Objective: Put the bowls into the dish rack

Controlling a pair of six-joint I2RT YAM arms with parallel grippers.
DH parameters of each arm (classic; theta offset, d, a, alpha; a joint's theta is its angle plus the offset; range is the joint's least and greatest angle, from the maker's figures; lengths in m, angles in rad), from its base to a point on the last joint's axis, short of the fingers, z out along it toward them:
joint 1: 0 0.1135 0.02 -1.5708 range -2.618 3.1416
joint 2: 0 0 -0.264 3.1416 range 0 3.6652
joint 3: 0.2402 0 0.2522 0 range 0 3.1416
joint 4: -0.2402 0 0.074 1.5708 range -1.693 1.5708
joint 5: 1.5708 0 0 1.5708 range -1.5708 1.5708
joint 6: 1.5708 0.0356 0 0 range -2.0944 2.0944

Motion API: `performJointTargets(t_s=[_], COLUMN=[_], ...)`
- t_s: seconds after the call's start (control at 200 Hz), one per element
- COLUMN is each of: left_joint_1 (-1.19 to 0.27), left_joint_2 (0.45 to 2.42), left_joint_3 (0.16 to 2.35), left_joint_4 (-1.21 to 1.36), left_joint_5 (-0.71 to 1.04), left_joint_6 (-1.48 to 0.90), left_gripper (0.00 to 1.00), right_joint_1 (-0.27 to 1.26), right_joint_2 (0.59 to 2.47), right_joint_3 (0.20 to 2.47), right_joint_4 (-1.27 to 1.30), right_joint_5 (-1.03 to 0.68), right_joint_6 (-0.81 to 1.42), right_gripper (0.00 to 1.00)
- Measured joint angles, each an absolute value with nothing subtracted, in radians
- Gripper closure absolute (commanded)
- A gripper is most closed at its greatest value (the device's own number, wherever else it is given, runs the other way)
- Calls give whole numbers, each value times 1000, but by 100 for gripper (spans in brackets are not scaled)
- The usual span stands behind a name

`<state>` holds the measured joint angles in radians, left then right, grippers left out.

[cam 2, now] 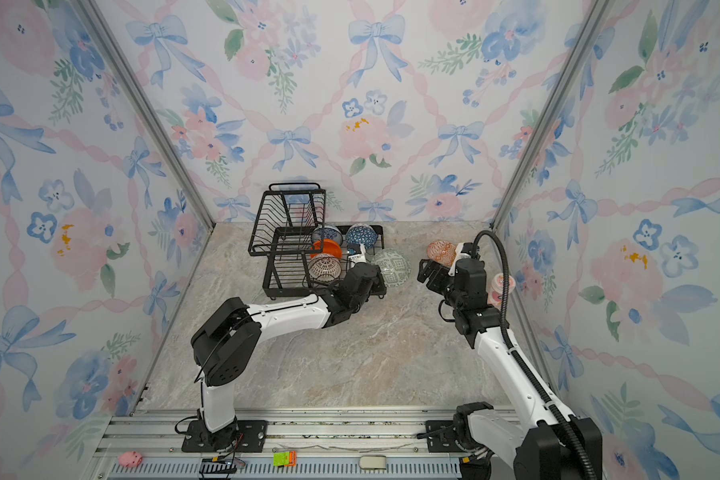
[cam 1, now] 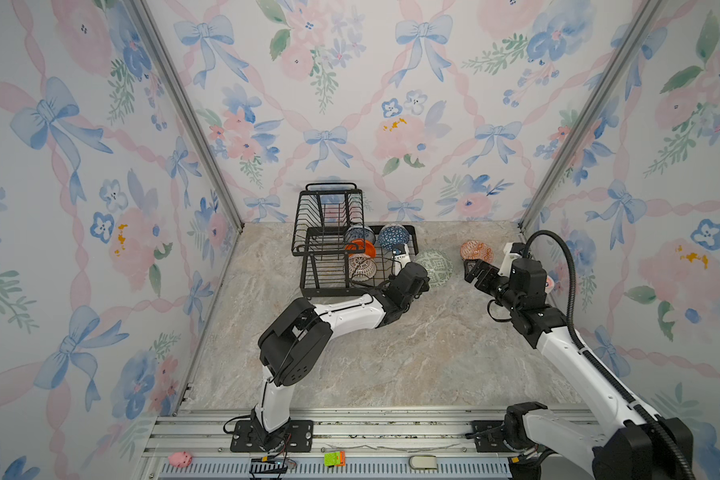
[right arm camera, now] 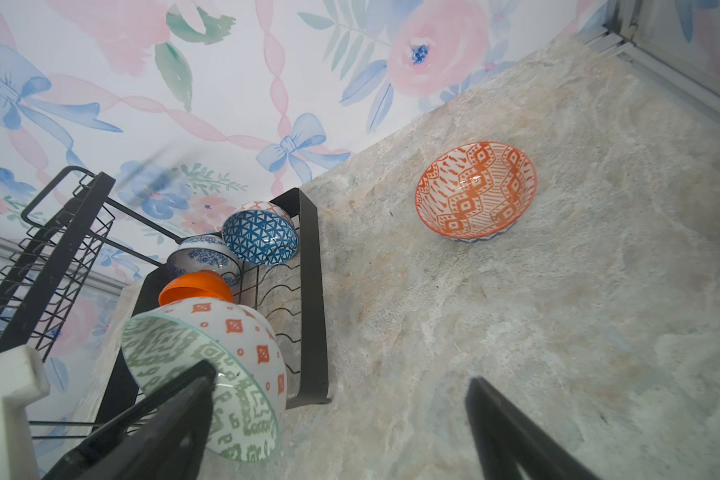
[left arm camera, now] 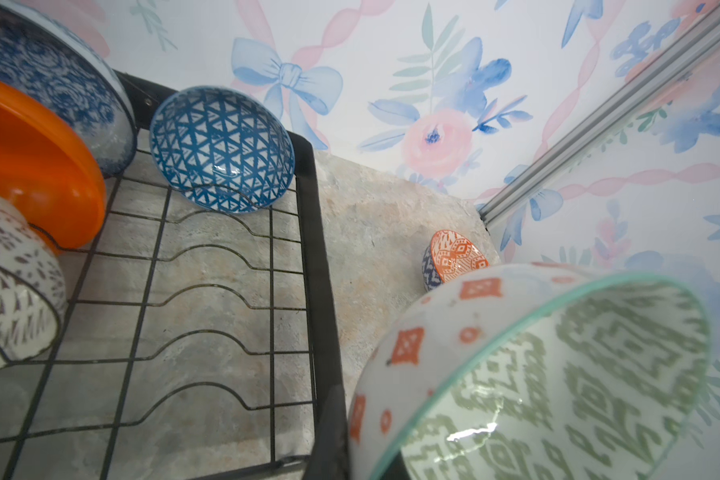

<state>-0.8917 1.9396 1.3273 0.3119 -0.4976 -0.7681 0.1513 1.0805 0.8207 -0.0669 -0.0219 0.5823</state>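
My left gripper (cam 1: 421,277) is shut on the rim of the pale green patterned bowl (cam 1: 435,268), which hangs tilted on its side just right of the dish rack (cam 1: 329,286). In the left wrist view that green bowl (left arm camera: 558,374) fills the corner beside the rack's edge bar (left arm camera: 321,291). The rack's lower tray holds the blue geometric bowl (cam 1: 393,237), the blue-white floral bowl (cam 1: 358,233), the orange bowl (cam 1: 364,248) and the white dark-lined bowl (cam 1: 361,267). The orange-white bowl (right arm camera: 474,191) sits upright on the table. My right gripper (right arm camera: 341,386) stands open and empty near it.
A pink cup (cam 2: 500,289) stands by the right wall, behind my right arm. The rack's raised upper basket (cam 1: 329,212) is at the back left. Marble tabletop (cam 1: 391,353) stretches toward the front rail. Walls close in on three sides.
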Motion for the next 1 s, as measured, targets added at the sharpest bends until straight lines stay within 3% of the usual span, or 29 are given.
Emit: performJointTargets(t_s=[0.375,0.68,0.795,1.0], left_joint_1=[-916,-924,-930,-953], left_joint_2=[1971,2089,2113,2137], left_joint_3=[1355,1399,1400,1400], left_joint_4=[587,809,889,1056], left_joint_5=[-667,-722,-737,-792], left_joint_6=[-567,-354,-278,-133], left_gripper=[100,100,100,100], right_joint_1=[140,221,244,280], right_joint_2=[1079,1151,1164,1233], right_joint_3=[984,1061,1068,1068], right_joint_4=[-130,-75,-16,67], right_joint_5=[-97,-160,-164,-168], right_joint_6=[857,1086,1166,1288], right_gripper=[3,0,10,13])
